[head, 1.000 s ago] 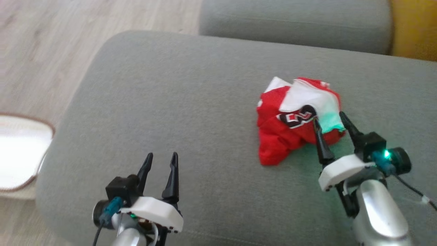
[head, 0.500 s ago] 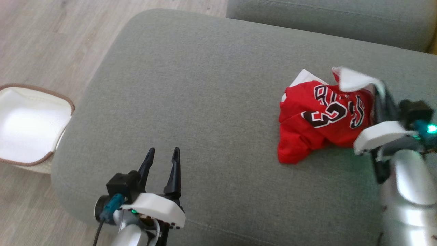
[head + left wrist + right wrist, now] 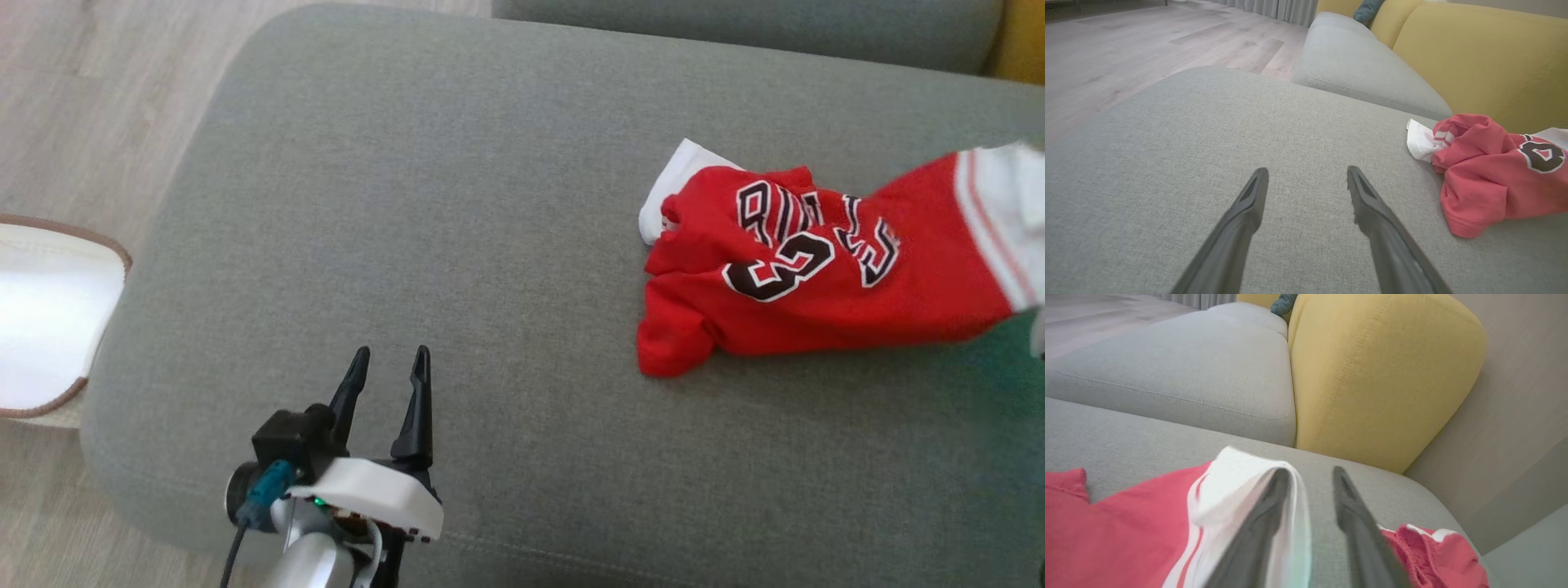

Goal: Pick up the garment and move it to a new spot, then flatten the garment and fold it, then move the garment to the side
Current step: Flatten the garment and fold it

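A black numeral 3 (image 3: 775, 276) with a white outline reads clearly on the front of the crumpled red jersey (image 3: 816, 318). Beside it, a second black figure (image 3: 878, 245) is bent by folds and cannot be read. Above them, black lettering (image 3: 771, 211) is creased beyond reading. In the left wrist view, one rounded black character (image 3: 1541, 155) shows, unreadable.

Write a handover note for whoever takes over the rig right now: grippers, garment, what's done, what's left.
Left gripper: open, empty, above the grey cushion, apart from the garment.
Right gripper: jaws parted at the white hem, which drapes over one finger; no cloth seen between them.
Garment: red jersey on the cushion's right side, partly spread, wrinkled.
Done: not flat, not folded yet.
Left: flatten, fold, move aside.
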{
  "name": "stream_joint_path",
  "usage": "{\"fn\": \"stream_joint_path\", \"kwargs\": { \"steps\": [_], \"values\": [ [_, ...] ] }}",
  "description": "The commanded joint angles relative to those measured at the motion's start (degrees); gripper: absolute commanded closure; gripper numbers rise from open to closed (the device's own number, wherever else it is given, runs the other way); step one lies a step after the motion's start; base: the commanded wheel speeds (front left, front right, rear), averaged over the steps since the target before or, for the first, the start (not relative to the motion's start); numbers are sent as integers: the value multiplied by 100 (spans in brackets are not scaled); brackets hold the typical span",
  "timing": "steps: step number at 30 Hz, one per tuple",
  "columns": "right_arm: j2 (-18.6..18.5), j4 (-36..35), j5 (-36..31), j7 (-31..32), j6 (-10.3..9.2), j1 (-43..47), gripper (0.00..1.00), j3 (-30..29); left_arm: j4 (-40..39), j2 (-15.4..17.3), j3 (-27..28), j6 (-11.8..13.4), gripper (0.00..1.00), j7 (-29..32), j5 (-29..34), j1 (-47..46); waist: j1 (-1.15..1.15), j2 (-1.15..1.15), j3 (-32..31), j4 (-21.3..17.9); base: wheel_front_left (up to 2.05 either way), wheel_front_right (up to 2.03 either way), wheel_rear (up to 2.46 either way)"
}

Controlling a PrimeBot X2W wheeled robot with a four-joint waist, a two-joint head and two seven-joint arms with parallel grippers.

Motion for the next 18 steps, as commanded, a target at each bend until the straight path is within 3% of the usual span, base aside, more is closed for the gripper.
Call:
{"fn": "stream_joint_path", "kwargs": {
  "steps": [1, 8, 18],
  "values": [
    [-122, -214, -14, 18, 37, -234, 0, 84, -183, -9, 197, -11, 0, -71, 59, -249, -1, 0, 33, -45, 0, 0, 0],
    [86, -562, 315, -263, 37, -47, 0, 280, -141, -29, 276, -42, 0, -71, 85, -247, -1, 0, -82, -244, 0, 0, 0],
    [676, -1376, 1270, -481, 37, 1206, 0, 2280, -85, -38, 335, -83, 0, -71, 138, -206, -1, 0, -323, -511, 0, 0, 0]
  ]
}}
